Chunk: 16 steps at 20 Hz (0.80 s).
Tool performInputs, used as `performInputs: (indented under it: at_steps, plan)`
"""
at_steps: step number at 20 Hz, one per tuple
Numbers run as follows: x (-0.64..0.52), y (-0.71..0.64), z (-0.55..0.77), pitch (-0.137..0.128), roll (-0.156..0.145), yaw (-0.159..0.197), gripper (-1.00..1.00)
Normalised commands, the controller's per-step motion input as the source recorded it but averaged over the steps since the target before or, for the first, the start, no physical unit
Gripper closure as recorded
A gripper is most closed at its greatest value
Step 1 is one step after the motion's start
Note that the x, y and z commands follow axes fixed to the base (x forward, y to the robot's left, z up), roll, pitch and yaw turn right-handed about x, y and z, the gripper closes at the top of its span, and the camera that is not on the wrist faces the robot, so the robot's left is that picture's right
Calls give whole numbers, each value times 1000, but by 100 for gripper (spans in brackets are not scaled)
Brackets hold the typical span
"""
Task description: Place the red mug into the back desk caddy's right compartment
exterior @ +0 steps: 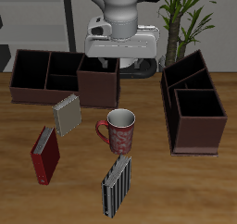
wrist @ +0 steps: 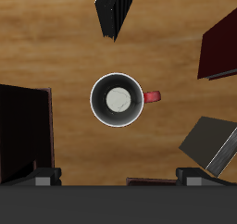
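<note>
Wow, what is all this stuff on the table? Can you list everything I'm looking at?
red mug: one, red with a white pattern, pale inside, upright near the table's middle, handle pointing sideways.
back desk caddy: one, dark brown, lying sideways across the table's back; its tall right compartment is nearest the mug.
second caddy: one, dark brown, running front to back at the table's side.
grey book: one, grey, propped up beside the mug, before the back caddy.
red book: one, red, nearer the front edge.
striped book: one, dark with pale stripes, nearest the front edge.
plant: one, green, behind the table.
gripper: one, above and behind the mug, holding nothing.
</note>
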Motion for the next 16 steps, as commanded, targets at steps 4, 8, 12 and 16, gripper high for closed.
performInputs:
  at_steps: [4,8,12,16]
  plan:
    - [-7,-181,-164,-24,19,-43,-100]
    - [6,-207,-247,-74,12,-24,-100]
    - [46,-46,-259,-10,45,-27,-100]
    - [82,-66,-335,1,36,-17,-100]
